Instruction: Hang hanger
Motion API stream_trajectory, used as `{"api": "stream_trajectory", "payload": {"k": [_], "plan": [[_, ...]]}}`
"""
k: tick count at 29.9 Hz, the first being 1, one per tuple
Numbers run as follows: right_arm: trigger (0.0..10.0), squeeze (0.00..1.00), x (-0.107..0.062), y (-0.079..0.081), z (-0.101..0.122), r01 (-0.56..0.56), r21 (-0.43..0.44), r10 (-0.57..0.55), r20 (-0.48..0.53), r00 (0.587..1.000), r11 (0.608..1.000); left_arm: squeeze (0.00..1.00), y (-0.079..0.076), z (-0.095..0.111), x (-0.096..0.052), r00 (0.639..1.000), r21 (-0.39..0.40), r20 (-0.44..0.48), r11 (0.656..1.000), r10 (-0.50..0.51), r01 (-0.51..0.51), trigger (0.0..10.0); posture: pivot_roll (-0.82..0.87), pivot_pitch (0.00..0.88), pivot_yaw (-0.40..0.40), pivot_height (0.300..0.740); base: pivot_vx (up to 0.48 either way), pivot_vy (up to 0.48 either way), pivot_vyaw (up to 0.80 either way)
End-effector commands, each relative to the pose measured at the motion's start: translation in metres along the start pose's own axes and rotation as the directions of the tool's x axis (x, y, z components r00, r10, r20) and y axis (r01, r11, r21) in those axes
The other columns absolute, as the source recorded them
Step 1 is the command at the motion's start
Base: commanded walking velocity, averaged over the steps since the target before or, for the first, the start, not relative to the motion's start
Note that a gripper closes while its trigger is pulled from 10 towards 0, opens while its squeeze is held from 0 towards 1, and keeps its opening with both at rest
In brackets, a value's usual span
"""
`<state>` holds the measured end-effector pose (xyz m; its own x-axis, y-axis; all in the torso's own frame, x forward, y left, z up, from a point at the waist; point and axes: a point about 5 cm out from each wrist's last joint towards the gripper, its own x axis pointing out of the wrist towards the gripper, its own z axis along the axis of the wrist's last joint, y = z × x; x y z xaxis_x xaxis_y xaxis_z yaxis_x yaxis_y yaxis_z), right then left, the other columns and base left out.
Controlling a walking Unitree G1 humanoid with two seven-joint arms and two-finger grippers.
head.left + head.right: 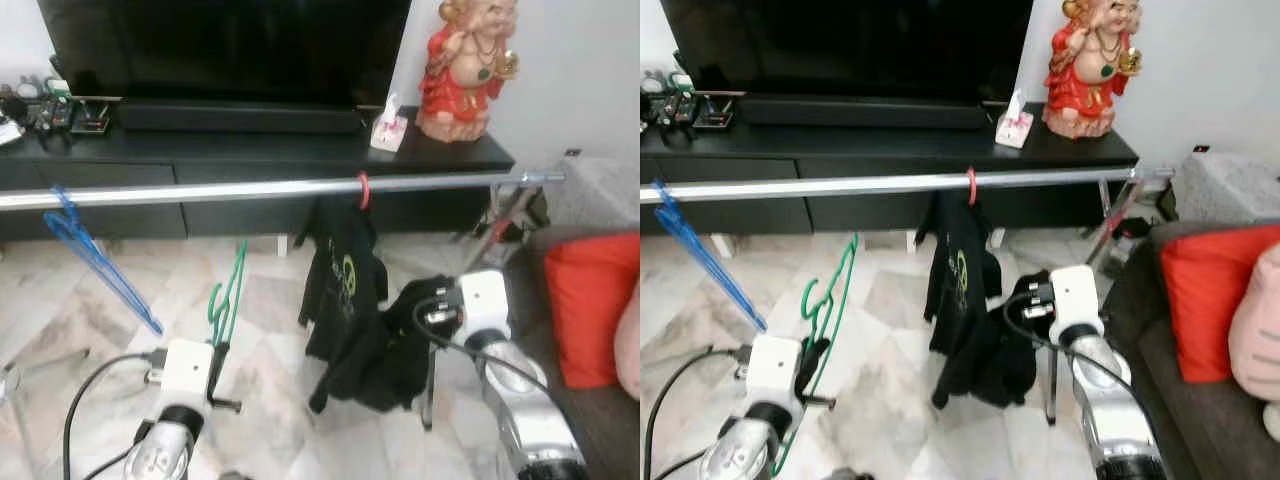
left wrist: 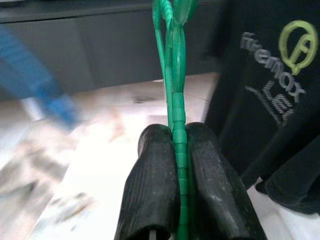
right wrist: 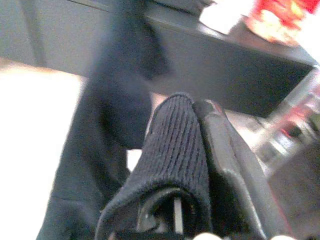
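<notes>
A green hanger (image 1: 230, 295) stands upright in my left gripper (image 2: 179, 150), whose black fingers (image 2: 155, 180) are shut on its ribbed shoulder. It is below and in front of the silver rail (image 1: 250, 188). A black shirt (image 1: 345, 290) with a yellow-green logo hangs from the rail on a red hook (image 1: 364, 190). My right gripper (image 3: 197, 115) is shut on the shirt's ribbed edge, low at its right side. A blue hanger (image 1: 95, 260) hangs tilted from the rail's left part.
Behind the rail stands a black TV cabinet (image 1: 300, 150) with a TV, a tissue box (image 1: 389, 128) and a red figurine (image 1: 462, 70). A sofa with a red cushion (image 1: 590, 305) is at right. The rack's legs (image 1: 505, 215) stand near it. The floor is marble tile.
</notes>
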<state>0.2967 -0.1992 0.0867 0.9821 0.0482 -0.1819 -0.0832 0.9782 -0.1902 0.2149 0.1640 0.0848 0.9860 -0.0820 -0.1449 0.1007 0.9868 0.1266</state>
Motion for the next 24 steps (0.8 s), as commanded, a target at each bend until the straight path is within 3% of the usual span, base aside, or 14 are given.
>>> {"api": "stream_trajectory", "payload": {"k": [1,20,24], "plan": [[10.0,0.00,0.002,0.001,0.010,-0.001,-0.002,0.001,0.037,0.999,1.000,0.00,-0.003,-0.008,-0.004,0.999,-0.002,-0.037,1.000,-0.003,0.003,10.0,0.05,0.000,-0.100,0.716,-0.364,0.000,0.00],[10.0,0.00,0.007,0.008,0.018,-0.005,-0.002,0.005,0.044,0.999,1.000,0.00,-0.004,-0.007,-0.003,0.999,-0.010,-0.043,1.000,-0.027,0.027,10.0,0.06,0.000,-0.097,0.716,-0.361,0.000,0.00],[10.0,0.00,0.008,0.011,0.020,-0.008,0.001,0.008,0.042,0.999,1.000,0.00,-0.004,-0.005,-0.002,0.998,0.003,-0.047,0.999,-0.032,0.033,10.0,0.06,0.000,-0.097,0.716,0.000,0.000,0.00]]}}
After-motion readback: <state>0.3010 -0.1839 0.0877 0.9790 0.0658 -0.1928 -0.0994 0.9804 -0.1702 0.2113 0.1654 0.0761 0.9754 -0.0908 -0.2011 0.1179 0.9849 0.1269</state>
